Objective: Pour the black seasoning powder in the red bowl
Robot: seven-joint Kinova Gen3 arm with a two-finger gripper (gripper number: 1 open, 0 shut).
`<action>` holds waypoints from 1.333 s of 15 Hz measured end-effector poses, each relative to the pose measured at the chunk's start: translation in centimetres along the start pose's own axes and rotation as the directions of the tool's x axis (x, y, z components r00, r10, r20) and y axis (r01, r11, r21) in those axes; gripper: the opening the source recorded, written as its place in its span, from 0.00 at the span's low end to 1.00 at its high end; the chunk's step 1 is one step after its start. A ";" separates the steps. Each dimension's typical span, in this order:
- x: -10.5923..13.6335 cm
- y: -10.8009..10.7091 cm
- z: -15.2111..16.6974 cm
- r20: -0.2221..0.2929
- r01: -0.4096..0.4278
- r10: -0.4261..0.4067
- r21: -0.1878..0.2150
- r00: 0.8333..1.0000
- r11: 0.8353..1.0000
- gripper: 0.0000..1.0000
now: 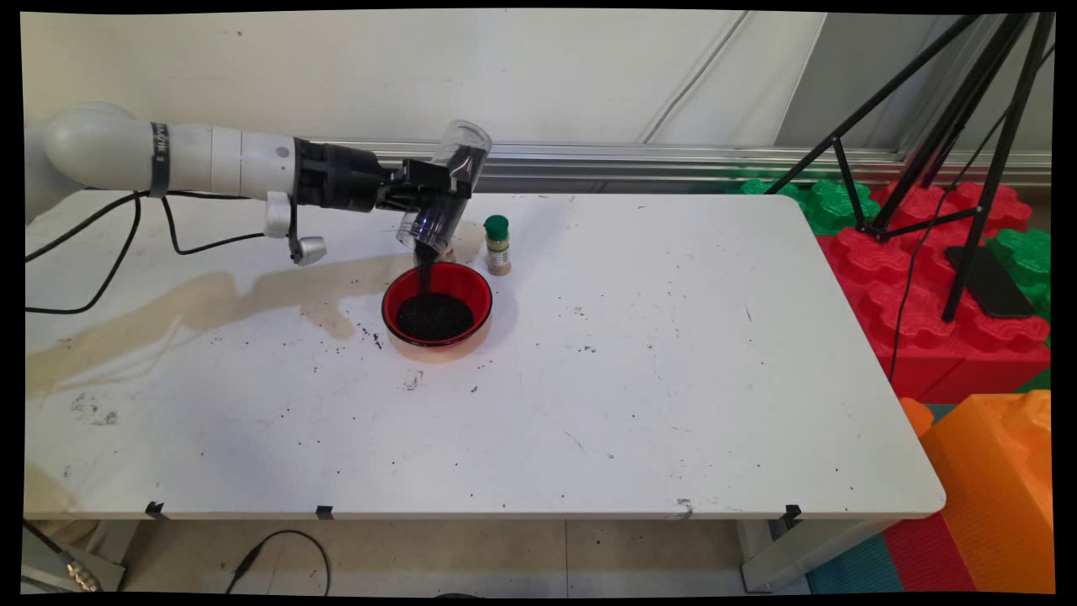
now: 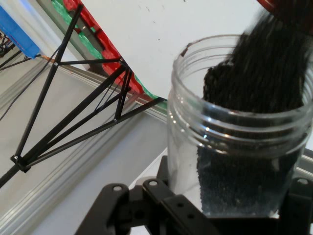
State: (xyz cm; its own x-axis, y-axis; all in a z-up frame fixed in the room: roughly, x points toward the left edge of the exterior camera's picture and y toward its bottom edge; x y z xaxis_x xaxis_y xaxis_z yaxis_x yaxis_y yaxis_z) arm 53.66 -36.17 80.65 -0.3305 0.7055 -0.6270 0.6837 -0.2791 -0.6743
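Jar (image 1: 444, 189) of clear plastic hangs tipped mouth-down in the gripper (image 1: 433, 195) above the far left part of the white table (image 1: 639, 379) in the main view. It is tilted far enough that a dark stream of fine black grains (image 1: 425, 269) runs from its mouth into the red bowl (image 1: 437, 305) directly beneath, where a black heap already lies. The jar's mouth sits over the bowl's far rim, presumably so the grains land inside rather than on the table, though loose specks are scattered around the bowl. Just beside the bowl, on its far right, a small spice bottle (image 1: 497, 245) with a green cap stands upright, apart from the gripper. A black tripod (image 1: 942, 151) stands off the table's right end among red and green blocks.

In the hand view the jar (image 2: 239, 142) fills the right half, its open threaded mouth pointing away, grains (image 2: 264, 83) sliding out along its wall. The gripper's (image 2: 225, 205) fingers are closed around the jar's body, holding it firmly on both sides.
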 end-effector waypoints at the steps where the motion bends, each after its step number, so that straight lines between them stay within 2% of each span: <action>1: 0.0 -0.1 0.1 0.000 -0.003 0.003 0.001 1.000 1.000 0.00; 20: 0.4 -0.8 1.0 0.023 -0.052 0.052 0.021 0.998 0.998 0.00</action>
State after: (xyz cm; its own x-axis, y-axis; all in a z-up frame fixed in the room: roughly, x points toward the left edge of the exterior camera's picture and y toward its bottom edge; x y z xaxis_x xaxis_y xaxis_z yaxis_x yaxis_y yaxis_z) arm 52.35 -36.31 80.57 -0.3095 0.6749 -0.6699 0.6865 -0.3289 -0.6485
